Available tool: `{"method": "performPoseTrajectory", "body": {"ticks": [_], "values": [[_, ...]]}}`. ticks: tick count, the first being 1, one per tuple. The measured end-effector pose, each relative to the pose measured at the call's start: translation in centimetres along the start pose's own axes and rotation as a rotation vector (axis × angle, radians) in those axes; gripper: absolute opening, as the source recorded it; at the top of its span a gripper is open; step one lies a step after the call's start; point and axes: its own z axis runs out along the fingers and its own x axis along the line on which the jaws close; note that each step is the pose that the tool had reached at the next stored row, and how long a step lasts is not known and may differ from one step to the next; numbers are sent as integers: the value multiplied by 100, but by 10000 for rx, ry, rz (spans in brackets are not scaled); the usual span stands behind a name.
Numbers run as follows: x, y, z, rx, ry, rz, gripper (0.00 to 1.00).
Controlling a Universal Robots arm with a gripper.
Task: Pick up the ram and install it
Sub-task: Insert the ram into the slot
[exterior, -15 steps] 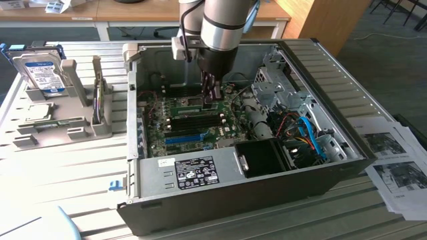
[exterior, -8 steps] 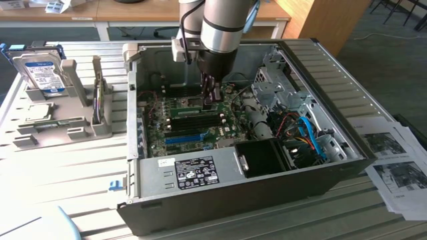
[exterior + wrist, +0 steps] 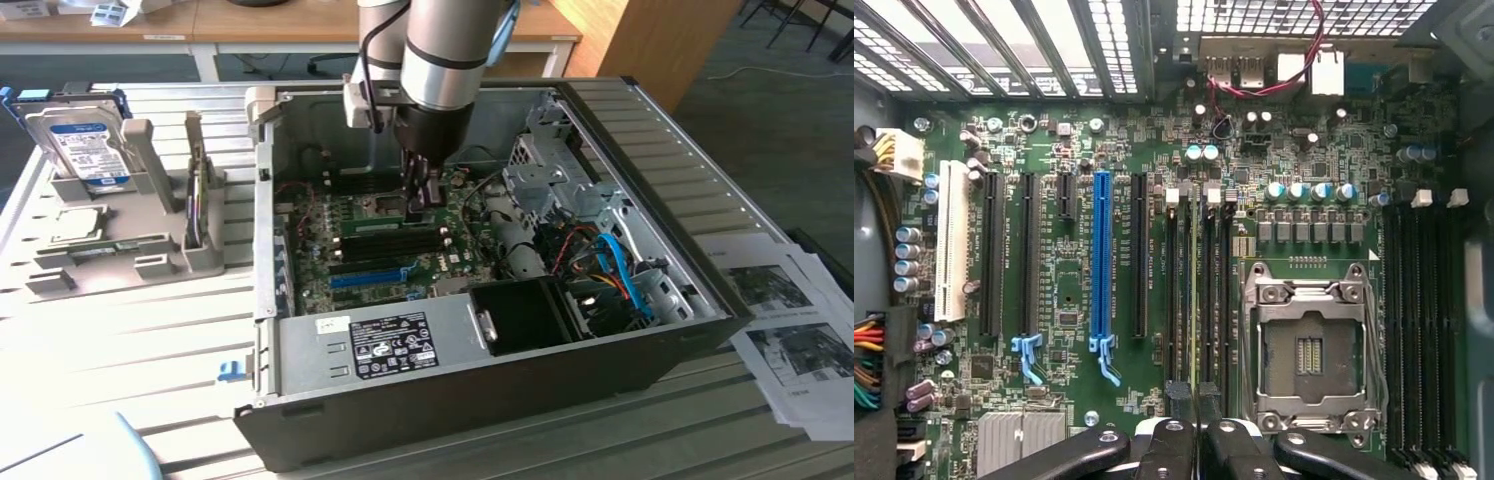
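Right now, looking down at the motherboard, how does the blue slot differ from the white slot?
The blue slot is narrow and ends in a blue latch; the white slot is wider, with no latch showing. The blue slot sits between black slots; the white slot lies at the motherboard edge. Both are empty and run parallel.

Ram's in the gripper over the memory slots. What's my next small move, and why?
Probably lower straight down, slowly: the gripper is shut on the ram, which hangs edge-on in line with the black memory slots beside the CPU socket and appears not yet seated.
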Motion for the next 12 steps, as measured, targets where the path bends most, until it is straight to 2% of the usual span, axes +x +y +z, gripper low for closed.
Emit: {"method": "performPoseTrajectory", "body": {"ticks": [12], "values": [[1,-3,60,0,1,0,11]]}}
